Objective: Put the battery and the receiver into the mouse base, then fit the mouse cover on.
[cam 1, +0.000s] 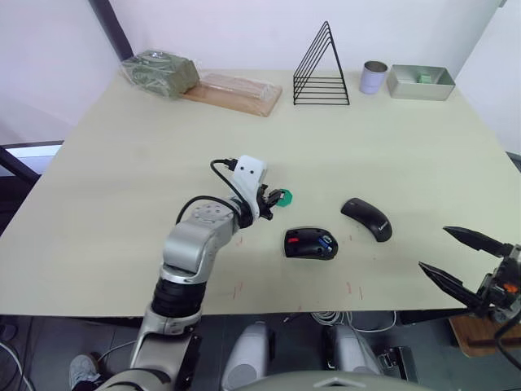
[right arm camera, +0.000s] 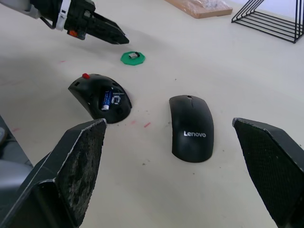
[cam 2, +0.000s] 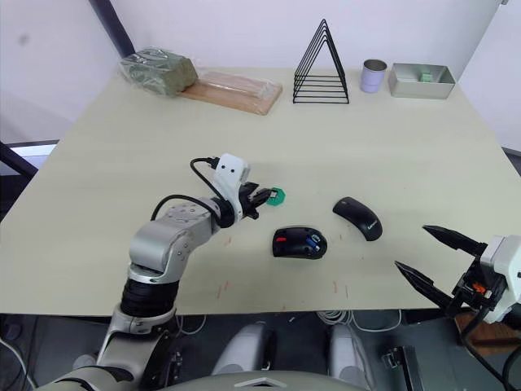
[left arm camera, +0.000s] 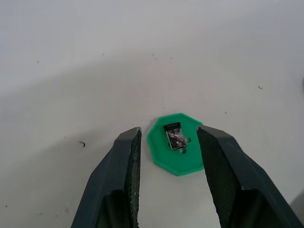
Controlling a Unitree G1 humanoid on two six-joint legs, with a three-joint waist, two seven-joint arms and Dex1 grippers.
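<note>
The receiver (left arm camera: 175,136) lies on a green octagonal disc (cam 1: 282,196). My left gripper (left arm camera: 169,129) hovers open just above it, one finger on each side of the disc. The mouse base (cam 1: 309,243) sits open-side up near the front middle of the table, with the blue battery (right arm camera: 106,99) lying in its compartment beside a red part. To its right, apart from it, rests the glossy mouse cover (cam 1: 367,218) with its pale logo up. At the table's front right my right gripper (cam 1: 434,248) is open and holds nothing, short of the cover.
Along the back edge stand a black wire rack (cam 1: 321,69), a tin can (cam 1: 374,77), a metal tray (cam 1: 419,81), a wrapped wooden board (cam 1: 236,91) and a green bag (cam 1: 159,72). The table's front edge (cam 1: 269,308) runs close to the mouse base.
</note>
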